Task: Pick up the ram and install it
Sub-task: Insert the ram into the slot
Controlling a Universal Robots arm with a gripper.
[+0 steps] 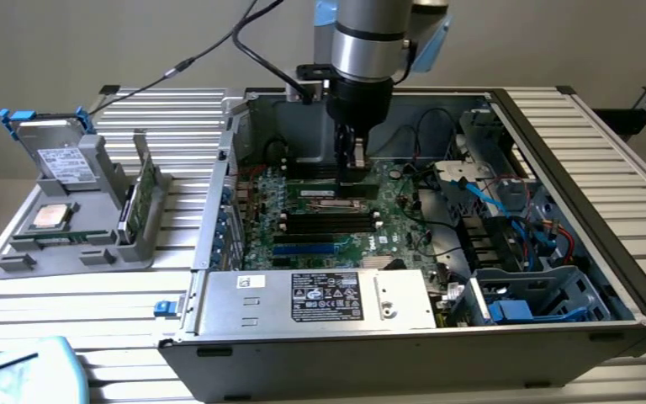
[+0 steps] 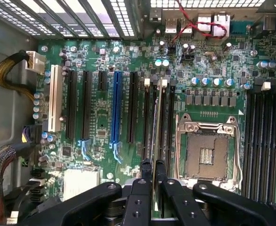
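On the exterior view's left, a grey plastic parts holder carries a silver boxed drive and a square silver processor chip. Moving right, here's the open black tower case, its green motherboard exposed. The black two-finger gripper is down inside, jaws pinched narrow on the long thin green ram stick. The stick is edge-on over the black memory slots, beside the open silver processor socket. Seated or not, I can't tell.

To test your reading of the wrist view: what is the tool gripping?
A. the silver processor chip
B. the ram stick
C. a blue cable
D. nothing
B: the tool is closed on the ram, seen edge-on along the black slots beside the open processor socket.
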